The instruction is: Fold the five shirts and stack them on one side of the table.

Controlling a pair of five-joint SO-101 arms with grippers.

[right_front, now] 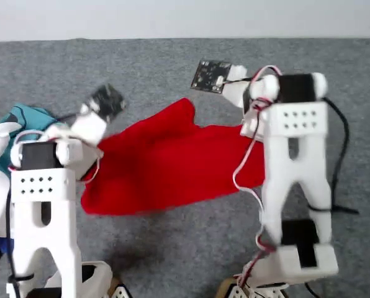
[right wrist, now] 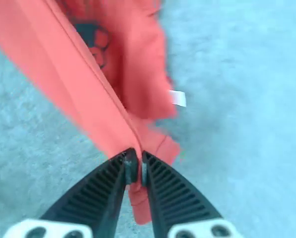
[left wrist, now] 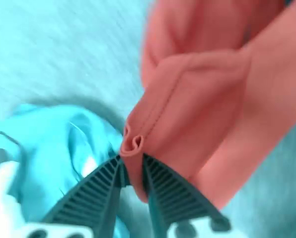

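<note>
Red shirt [left wrist: 197, 89] hem fold pinched tight in left hand [left wrist: 131, 168]; right hand [right wrist: 134, 166] pinching its other edge; cloth hangs spread between both hands over grey surface [right_front: 172, 68]; teal shirt [left wrist: 53, 144] just beside left hand.

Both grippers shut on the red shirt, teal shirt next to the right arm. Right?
No. The teal shirt lies next to the left arm, not the right, as the high view shows. The left gripper and right gripper are both shut on the red shirt.
</note>
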